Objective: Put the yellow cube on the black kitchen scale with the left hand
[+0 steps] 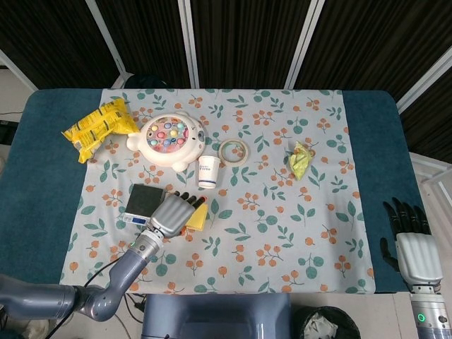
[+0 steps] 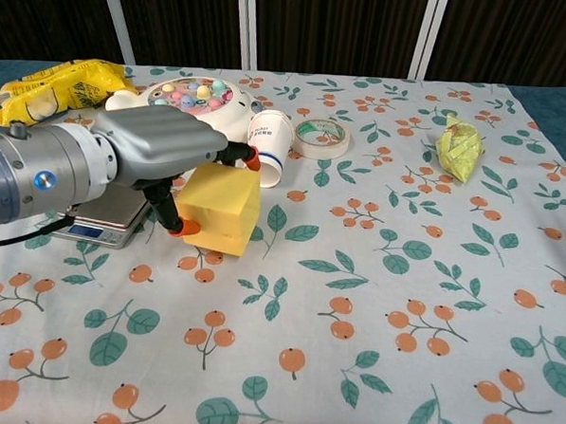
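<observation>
the left hand (image 2: 158, 148) gripped the yellow cube (image 2: 221, 209) from its left side, thumb (image 2: 174, 216) pressed to the near face, other fingers (image 2: 238, 155) hooked over the far top edge. the cube sat tilted in that grip, seemingly just off the cloth, right beside the black kitchen scale (image 1: 145, 200) on its cup side. in the head view the hand covered most of the cube, so how squarely it was seated could not be told. judged from this, the step in hand was the lift and carry. doing it well meant raising the cube enough to clear the scale's edge, levelling it, then travelling the short way over the platform and setting it down flat near the centre before letting go. the paper cup (image 2: 268, 147) was just beyond the cube, close enough to brush. the right hand (image 1: 414, 244) rested well away from the scale, fingers apart, holding nothing.
</observation>
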You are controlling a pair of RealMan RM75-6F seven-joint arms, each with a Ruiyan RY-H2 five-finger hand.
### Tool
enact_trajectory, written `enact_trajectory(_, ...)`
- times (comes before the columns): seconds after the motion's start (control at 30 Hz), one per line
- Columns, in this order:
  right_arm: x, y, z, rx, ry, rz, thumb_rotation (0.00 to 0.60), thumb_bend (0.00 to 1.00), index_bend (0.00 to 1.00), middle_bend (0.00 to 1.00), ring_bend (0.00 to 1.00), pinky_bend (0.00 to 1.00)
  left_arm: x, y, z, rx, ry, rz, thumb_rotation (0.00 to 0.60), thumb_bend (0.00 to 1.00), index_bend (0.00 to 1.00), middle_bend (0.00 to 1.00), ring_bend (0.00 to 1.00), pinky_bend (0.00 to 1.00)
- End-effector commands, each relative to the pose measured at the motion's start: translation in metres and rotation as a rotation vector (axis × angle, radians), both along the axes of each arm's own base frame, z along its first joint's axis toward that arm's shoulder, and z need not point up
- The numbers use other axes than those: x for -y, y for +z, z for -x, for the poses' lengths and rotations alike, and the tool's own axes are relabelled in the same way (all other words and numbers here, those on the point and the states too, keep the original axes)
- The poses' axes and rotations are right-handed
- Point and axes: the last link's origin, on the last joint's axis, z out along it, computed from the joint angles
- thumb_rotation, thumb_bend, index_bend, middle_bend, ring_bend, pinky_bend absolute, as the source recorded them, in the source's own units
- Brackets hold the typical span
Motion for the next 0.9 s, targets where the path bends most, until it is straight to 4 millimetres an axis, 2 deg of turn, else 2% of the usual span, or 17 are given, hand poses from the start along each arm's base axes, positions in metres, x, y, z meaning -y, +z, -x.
enact_trajectory(0.03,0.0,-0.001,0.0,-0.001,0.001,-0.003,0.6,0.58,0.0,0.0,0.0,0.0,-0.004,0.017,0.003,0.027,0.001,-0.043,0.6,0.34,0.18,0.38,0.27,0.4)
enact_trajectory(0.2,0.0,-0.003,-0.001,-0.005,0.002,-0.009,0.6,0.58,0.0,0.0,0.0,0.0,-0.008,0.049,0.022,0.029,0.018,-0.097,0.6,0.34,0.18,0.38,0.27,0.39)
enact_trajectory(0.43,0.0,-0.007,-0.003,-0.012,0.004,-0.018,0.6,0.58,0.0,0.0,0.0,0.0,-0.012,0.087,0.064,0.014,0.067,-0.125,0.6,0.33,0.18,0.38,0.27,0.38)
enact_trajectory(0.63,-0.001,-0.01,-0.005,-0.018,0.005,-0.026,0.6,0.58,0.0,0.0,0.0,0.0,-0.018,0.097,0.092,0.038,0.111,-0.124,0.6,0.33,0.18,0.36,0.26,0.37)
enact_trajectory(0.9,0.0,-0.009,-0.004,-0.018,-0.001,-0.017,0.6,0.58,0.0,0.0,0.0,0.0,-0.027,0.089,0.114,0.028,0.138,-0.098,0.6,0.33,0.18,0.36,0.26,0.37)
